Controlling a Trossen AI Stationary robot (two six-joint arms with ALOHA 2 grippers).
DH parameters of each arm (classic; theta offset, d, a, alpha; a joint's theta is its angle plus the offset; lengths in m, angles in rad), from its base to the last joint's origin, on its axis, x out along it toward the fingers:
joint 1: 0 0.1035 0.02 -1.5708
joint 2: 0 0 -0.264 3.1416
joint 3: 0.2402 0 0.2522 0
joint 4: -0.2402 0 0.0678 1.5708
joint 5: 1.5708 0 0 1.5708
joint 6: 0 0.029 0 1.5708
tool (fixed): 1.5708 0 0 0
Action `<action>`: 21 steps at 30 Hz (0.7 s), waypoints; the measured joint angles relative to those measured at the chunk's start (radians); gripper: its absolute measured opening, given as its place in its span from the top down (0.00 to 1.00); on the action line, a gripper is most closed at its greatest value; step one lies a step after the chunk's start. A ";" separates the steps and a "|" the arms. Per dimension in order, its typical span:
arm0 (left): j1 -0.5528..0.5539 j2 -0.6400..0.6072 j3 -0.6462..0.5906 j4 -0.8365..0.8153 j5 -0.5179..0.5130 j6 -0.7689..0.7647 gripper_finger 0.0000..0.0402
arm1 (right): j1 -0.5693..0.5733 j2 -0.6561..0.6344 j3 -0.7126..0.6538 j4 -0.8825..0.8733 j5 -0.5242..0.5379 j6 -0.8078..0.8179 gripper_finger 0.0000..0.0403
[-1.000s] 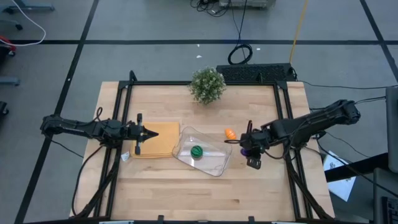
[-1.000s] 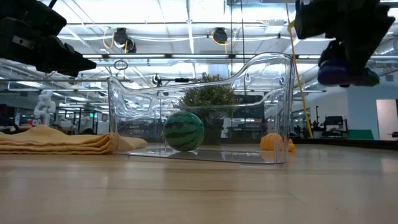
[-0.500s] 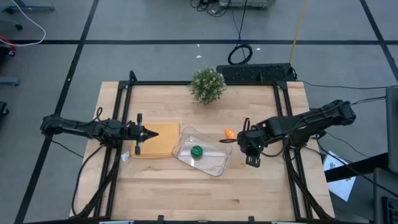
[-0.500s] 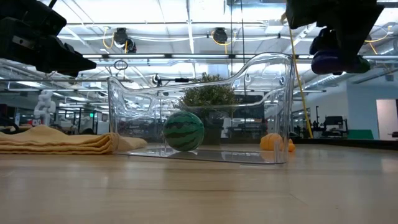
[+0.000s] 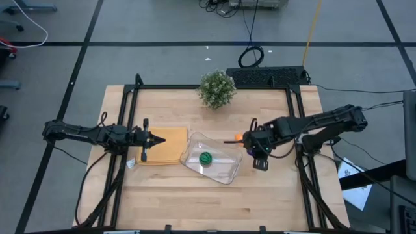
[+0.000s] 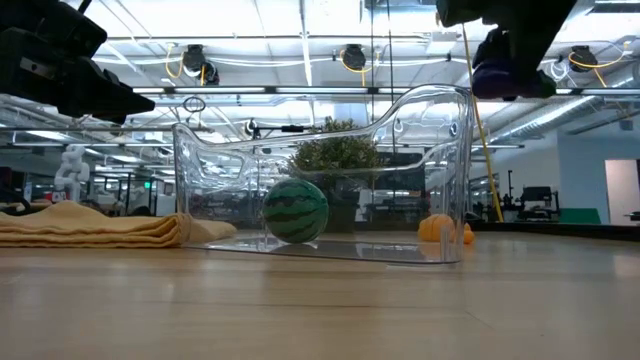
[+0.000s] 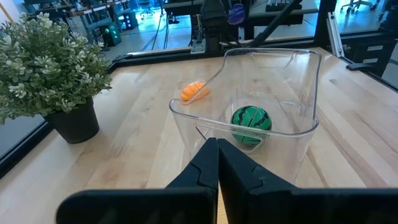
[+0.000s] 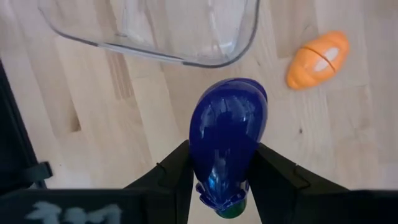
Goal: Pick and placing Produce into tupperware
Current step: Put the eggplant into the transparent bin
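Observation:
The clear tupperware (image 5: pixel 213 158) sits mid-table with the round green piece (image 5: pixel 206 157) resting on its floor. The orange piece (image 5: pixel 239 138) lies on the wood just beyond the tub's right end. My right gripper (image 5: pixel 249 147) hovers above the table close to that right end, shut on the elongated purple piece (image 8: pixel 226 134), seen high up in the low view (image 6: pixel 503 72). My left gripper (image 5: pixel 156 139) is shut, hanging over the tan mat (image 5: pixel 165 146) left of the tub. My right gripper pinches the purple piece between its two fingers (image 8: pixel 180 168), which lie on either side of its stem end (image 8: pixel 219 190). The fingers point down from above. The piece is lifted clear of the table, its rounded end (image 8: pixel 233 93) pointing down past the fingers.
A bushy potted plant (image 5: pixel 216 88) stands at the table's far edge, centre. The folded tan mat abuts the tub's left end. Bare wood stretches along the near side (image 5: pixel 208 201). A black frame rail (image 5: pixel 300 110) borders the right side.
My right gripper has carried the purple piece toward the table's left, closing on the tub's right end, and has risen somewhat. The piece has stayed in the fingers throughout. The tub, the green piece and the orange piece have not moved.

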 joint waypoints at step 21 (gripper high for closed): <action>0.000 0.000 0.000 0.000 -0.002 -0.002 0.99 | -0.018 -0.119 0.002 0.095 0.069 -0.152 0.69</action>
